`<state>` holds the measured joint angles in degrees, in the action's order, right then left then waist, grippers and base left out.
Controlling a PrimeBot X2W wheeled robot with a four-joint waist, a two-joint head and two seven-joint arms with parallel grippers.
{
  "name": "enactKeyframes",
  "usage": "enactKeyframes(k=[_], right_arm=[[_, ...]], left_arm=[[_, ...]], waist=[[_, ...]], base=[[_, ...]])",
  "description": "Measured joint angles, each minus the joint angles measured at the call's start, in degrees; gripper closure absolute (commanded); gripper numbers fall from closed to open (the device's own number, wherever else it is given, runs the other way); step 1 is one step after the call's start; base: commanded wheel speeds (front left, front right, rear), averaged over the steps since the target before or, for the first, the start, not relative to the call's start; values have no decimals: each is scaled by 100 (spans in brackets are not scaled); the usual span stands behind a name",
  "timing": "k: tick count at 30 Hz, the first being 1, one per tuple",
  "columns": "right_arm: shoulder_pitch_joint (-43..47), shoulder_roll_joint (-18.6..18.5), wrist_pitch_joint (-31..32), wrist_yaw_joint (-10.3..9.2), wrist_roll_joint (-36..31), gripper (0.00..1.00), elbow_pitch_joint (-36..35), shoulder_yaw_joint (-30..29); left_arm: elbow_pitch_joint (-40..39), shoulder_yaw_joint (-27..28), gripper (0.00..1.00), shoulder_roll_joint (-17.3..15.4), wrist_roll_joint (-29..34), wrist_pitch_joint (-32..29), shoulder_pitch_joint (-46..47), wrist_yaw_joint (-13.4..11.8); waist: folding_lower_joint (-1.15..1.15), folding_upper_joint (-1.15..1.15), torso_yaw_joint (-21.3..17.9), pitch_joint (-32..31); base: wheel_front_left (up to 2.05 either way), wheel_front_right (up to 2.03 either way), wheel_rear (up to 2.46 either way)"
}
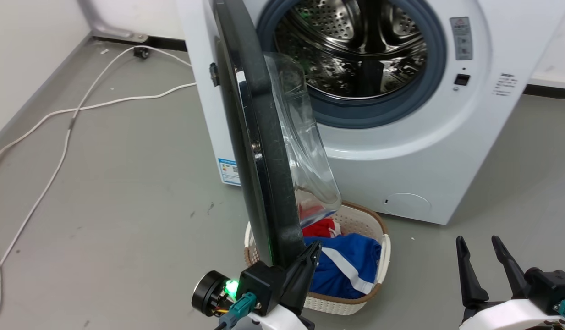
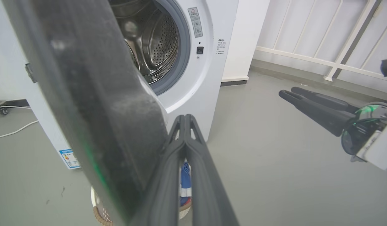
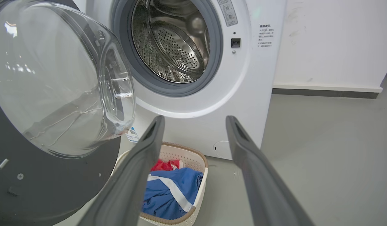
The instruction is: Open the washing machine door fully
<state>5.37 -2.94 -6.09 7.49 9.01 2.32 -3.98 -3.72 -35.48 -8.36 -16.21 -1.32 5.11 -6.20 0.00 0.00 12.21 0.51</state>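
The washing machine door (image 1: 259, 151) is off its latch and swung out on its hinge at the left side of the washing machine (image 1: 447, 151). It stands roughly square to the white front, edge-on in the head view, its clear glass bowl (image 3: 55, 78) facing right and the steel drum mouth (image 1: 355, 50) wholly uncovered. I judge the unlatching and about the first half of the swing done. What is left is to carry the door further round to the left until it will go no more. The left claw (image 1: 313, 250) is at the door's low, free edge on the bowl side. In the left wrist view its two fingers (image 2: 193, 163) lie closed together with nothing between them, just beside or touching the black rim (image 2: 86, 94), which looks placed for a push rather than a grasp. The right claw (image 1: 477, 240) hangs apart at the lower right of the head view, fingers spread wide and empty, well clear of door and machine. By count: one machine, one door, two claws, and one white laundry basket (image 1: 383, 238) on the floor right before the machine, under the door's lower edge. The basket holds two garments, as far as I can tell, one blue with a white stripe (image 1: 351, 266) and one red (image 1: 321, 227). There is also one blue label sticker (image 1: 228, 170) and one round filter cap (image 1: 407, 205).
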Motion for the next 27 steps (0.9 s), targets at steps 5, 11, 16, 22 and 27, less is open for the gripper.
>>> enactKeyframes(k=[5,11,16,22,27], right_arm=[[7,0,-19,0,-15,0,-52,-76],[-10,1,7,0,-14,0,-67,-70],[-18,1,9,0,-18,0,-97,-65],[-61,2,36,1,-86,0,-168,-37],[-87,2,67,0,-107,0,-231,11]], left_arm=[[-155,90,100,-65,33,62,-120,-165],[-215,275,100,-171,9,141,-197,-318],[-229,556,100,-172,-192,247,-293,-474],[-43,1084,100,-409,-503,303,-252,-490],[182,1606,100,-609,-804,402,-152,-499]], waist=[[0,0,308,34],[0,0,676,66],[0,0,936,78],[0,0,1123,120],[0,0,1097,159]], base=[[0,0,0],[0,0,0],[0,0,0],[0,0,0],[0,0,0]])
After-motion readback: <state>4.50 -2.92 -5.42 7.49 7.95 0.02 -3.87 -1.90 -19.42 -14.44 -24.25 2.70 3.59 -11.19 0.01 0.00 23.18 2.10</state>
